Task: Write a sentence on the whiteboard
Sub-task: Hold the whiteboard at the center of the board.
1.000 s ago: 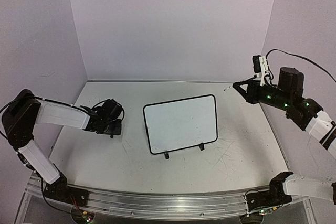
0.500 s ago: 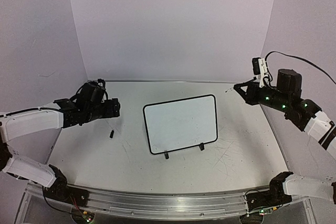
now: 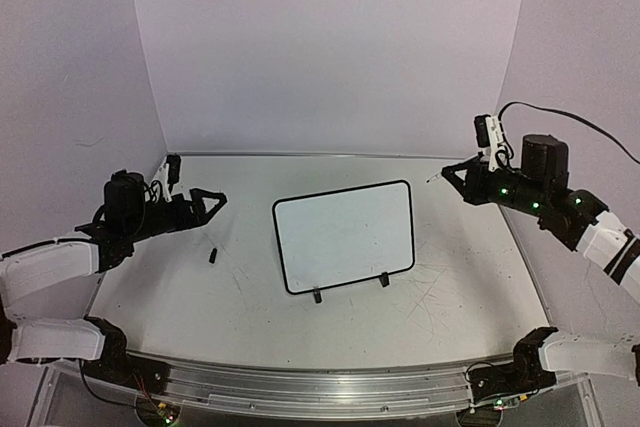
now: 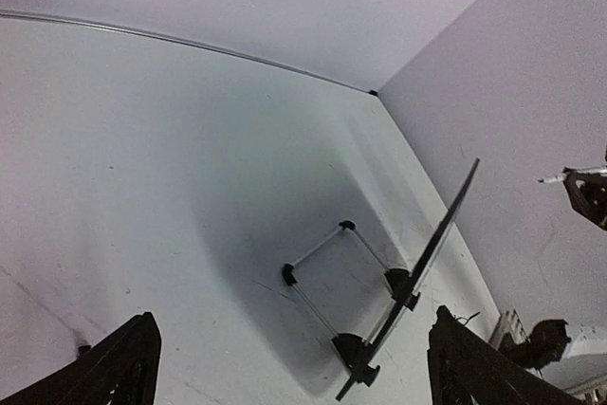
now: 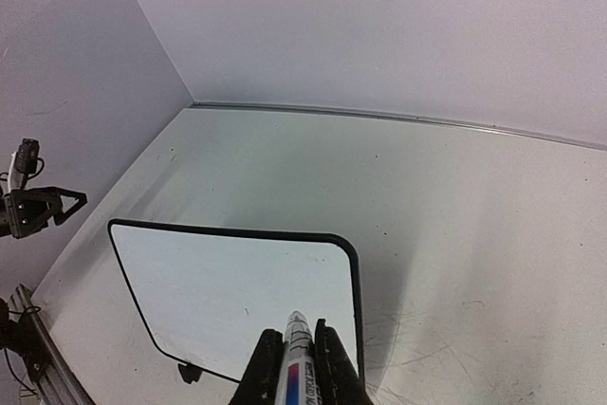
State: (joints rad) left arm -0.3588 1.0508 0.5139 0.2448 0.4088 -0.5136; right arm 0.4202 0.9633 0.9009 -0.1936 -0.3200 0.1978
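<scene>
The whiteboard (image 3: 345, 237) stands on its two black feet mid-table, leaning back; its white face is blank and no sentence shows on it. My right gripper (image 3: 452, 169) hovers above the board's far right corner, shut on a white marker (image 5: 297, 359) whose bare tip points down at the whiteboard (image 5: 237, 286). My left gripper (image 3: 212, 202) hangs open and empty left of the board, above the table. In the left wrist view its fingers (image 4: 119, 372) frame the whiteboard (image 4: 438, 239) edge-on.
A small black marker cap (image 3: 213, 255) lies on the table between my left gripper and the board. Lilac walls close the table at back and both sides. An aluminium rail (image 3: 300, 387) runs along the near edge by the arm bases.
My left gripper opened, rose off the table and drew back to the left, leaving the black cap lying there. My right gripper shifted slightly, still holding the marker.
</scene>
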